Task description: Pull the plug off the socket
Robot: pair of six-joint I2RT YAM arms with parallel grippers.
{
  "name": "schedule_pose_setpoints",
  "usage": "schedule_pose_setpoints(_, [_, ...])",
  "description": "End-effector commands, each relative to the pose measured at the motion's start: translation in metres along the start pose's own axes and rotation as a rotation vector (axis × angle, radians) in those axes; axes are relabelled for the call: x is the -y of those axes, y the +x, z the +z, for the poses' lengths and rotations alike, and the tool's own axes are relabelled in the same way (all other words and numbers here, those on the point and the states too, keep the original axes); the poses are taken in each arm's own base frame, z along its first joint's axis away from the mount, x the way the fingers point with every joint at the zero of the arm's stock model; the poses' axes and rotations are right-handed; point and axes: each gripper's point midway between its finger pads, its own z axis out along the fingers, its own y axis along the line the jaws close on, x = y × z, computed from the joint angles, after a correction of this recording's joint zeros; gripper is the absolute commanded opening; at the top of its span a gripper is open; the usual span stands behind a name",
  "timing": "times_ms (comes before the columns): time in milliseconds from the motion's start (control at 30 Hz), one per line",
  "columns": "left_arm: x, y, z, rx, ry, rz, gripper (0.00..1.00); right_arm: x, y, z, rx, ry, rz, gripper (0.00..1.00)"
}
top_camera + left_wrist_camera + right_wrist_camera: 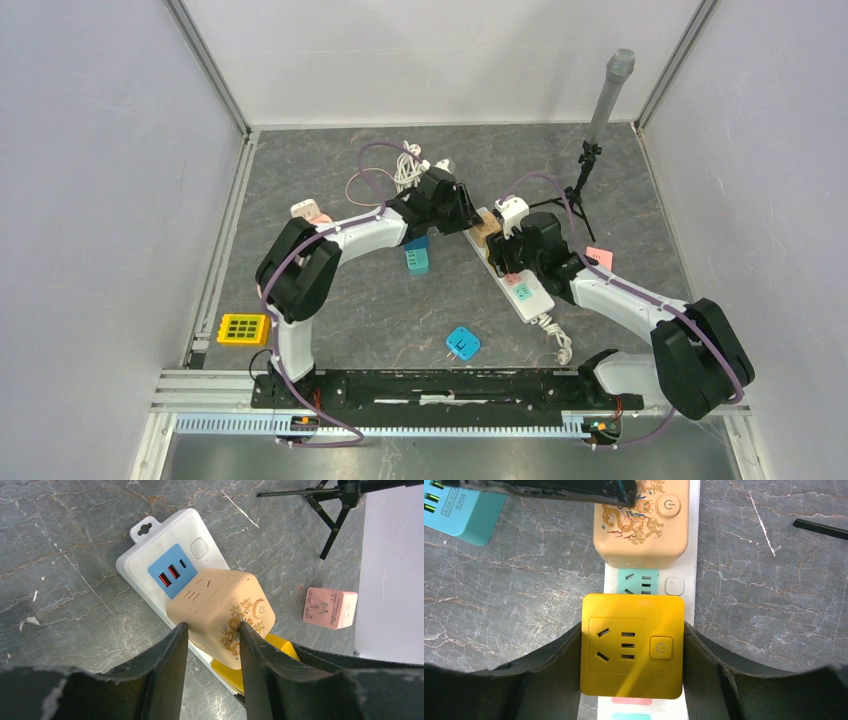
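Surface, top view: grey veined table [380, 310] between pale walls; a white power strip [527, 292] lies slanted at 3 o'clock of centre, running from 10 toward 4 o'clock.
Arms, top view: the left gripper [468, 216] meets the strip's far end, and the right gripper [517, 258] sits over its middle.
Plug, left wrist: the beige cube plug [220, 605] is seated on the strip at 5 o'clock of the blue USB panel [170, 572].
Left hold, left wrist: jaws part-closed on the cube's near corner, both fingers [172, 652] against it. One overlaps the dragon-printed top, so the hold looks skewed.
Neighbour, right wrist: the yellow cube plug [631, 645] is seated at 6 o'clock of the beige one, with one free socket between them.
Right hold, right wrist: jaws about half wide, flush on the yellow cube's two sides, no gap showing.
Step in hand: probably pulling the yellow cube while the left arm pins the strip through the beige one.
Doing it well: pull straight out along the pins without twisting, and bear down with the left arm so the strip stays flat.
Risk: the corner hold may slip, or the strip may lift with the plug.
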Motion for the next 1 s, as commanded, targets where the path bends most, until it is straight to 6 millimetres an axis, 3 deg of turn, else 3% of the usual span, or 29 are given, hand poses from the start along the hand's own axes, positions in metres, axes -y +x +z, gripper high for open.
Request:
schedule_pose_setpoints(0, [-0.048, 0.044, 0.002, -0.098, -0.132, 0.005, 0.48, -0.004, -0.031, 0.001, 0.088, -0.017, 0.03, 0.04])
schedule_pose_setpoints(33, [-0.05, 0.047, 0.002, -0.102, -0.136, 0.008, 0.48, -0.005, -0.036, -0.001, 0.105, -0.018, 0.039, 0.0])
schedule_pose_setpoints(233, [-0.054, 0.051, 0.005, -0.134, -0.146, 0.044, 0.49, -0.013, -0.06, -0.01, 0.206, -0.117, 0.119, 0.0])
schedule_pose_setpoints(367, [-0.061, 0.057, 0.005, -0.148, -0.164, 0.029, 0.49, -0.019, -0.053, -0.004, 0.192, -0.142, 0.082, 0.0])
schedule_pose_setpoints(567, [-0.068, 0.058, 0.007, -0.161, -0.186, 0.013, 0.48, -0.008, -0.043, -0.002, 0.163, -0.006, -0.044, 0.0])
schedule_pose_setpoints(967, [-0.072, 0.06, 0.008, -0.174, -0.191, 0.001, 0.48, -0.001, -0.078, -0.022, 0.265, -0.063, 0.081, 0.0])
